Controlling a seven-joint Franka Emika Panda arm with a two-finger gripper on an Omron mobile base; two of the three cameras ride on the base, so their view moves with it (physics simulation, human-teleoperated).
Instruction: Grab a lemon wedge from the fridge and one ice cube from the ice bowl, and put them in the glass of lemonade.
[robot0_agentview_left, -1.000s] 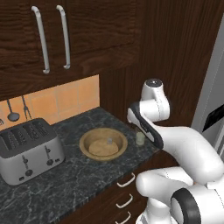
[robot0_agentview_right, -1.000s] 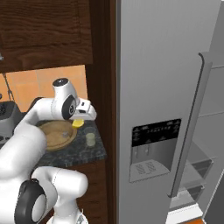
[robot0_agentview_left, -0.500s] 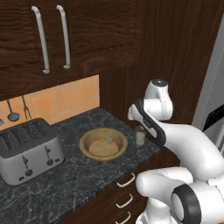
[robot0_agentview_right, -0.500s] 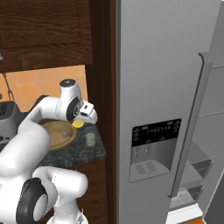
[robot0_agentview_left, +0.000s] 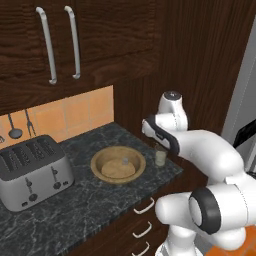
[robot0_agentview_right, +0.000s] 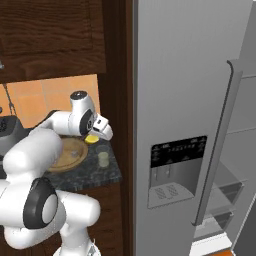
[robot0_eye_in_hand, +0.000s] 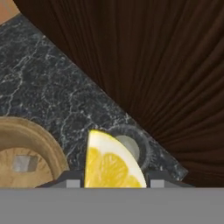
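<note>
Yellow lemon wedge (robot0_eye_in_hand: 111, 162) sits pinched in the gripper (robot0_eye_in_hand: 113, 181), peel up, right above the glass of lemonade (robot0_eye_in_hand: 129, 146) in the hand view; right base view adds the fridge (robot0_agentview_right: 192, 115); ice cube (robot0_agentview_left: 124, 161) sits in the ice bowl (robot0_agentview_left: 99, 159).

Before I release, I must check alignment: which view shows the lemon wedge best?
The hand view: the lemon wedge is large between the claw tips, just over the glass of lemonade. The right base view shows a small yellow spot. In the left base view the arm covers it.
</note>
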